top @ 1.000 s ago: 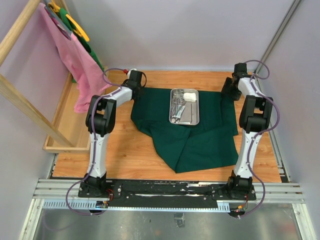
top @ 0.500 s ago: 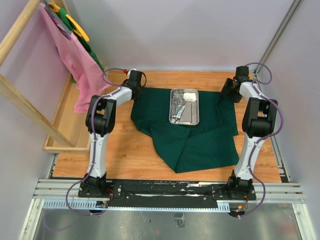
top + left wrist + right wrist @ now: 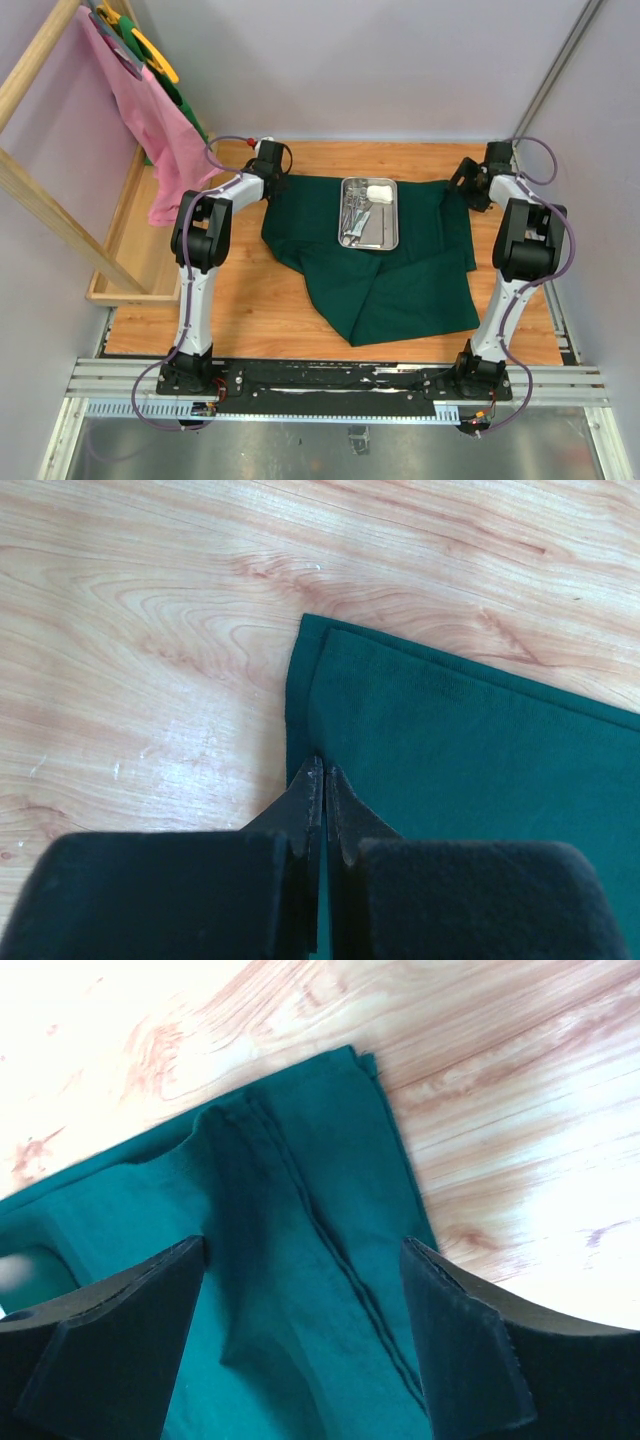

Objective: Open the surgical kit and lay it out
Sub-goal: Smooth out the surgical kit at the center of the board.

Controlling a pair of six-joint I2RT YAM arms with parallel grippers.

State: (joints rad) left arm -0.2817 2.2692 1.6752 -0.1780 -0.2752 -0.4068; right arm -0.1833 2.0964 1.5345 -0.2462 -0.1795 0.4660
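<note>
A dark green cloth wrap (image 3: 400,275) lies opened out on a wooden bench (image 3: 250,310), covering its middle. The cloth's near edge comes to an uneven point toward the arms' bases. On the far half of the cloth sits a rectangular shiny steel tray (image 3: 388,236), its long side running away from the arms. Inside the tray, a white gauze wad (image 3: 378,193) rests at the far end. Thin steel instruments (image 3: 352,216) lie along its left side, too small to tell apart.

The left fingers (image 3: 314,788) are at the cloth's far left corner. In the left wrist view they are clenched tight together, their tips meeting just inside the cloth's side edge, a little back from the corner. It is unclear whether any fabric is pinched between them.

The right fingers (image 3: 110,1340) are over the cloth's far right corner. In the right wrist view they are spread wide apart, released and holding nothing. Below and between them, the corner lies on the bench with a raised fold and a stitched seam running along it.

Left of the bench stands a slanted wooden rack (image 3: 40,205) with a pink cloth (image 3: 160,135) hanging from it. Green and yellow items hang behind the pink cloth. A low wooden box (image 3: 125,265) sits along the bench's left edge
</note>
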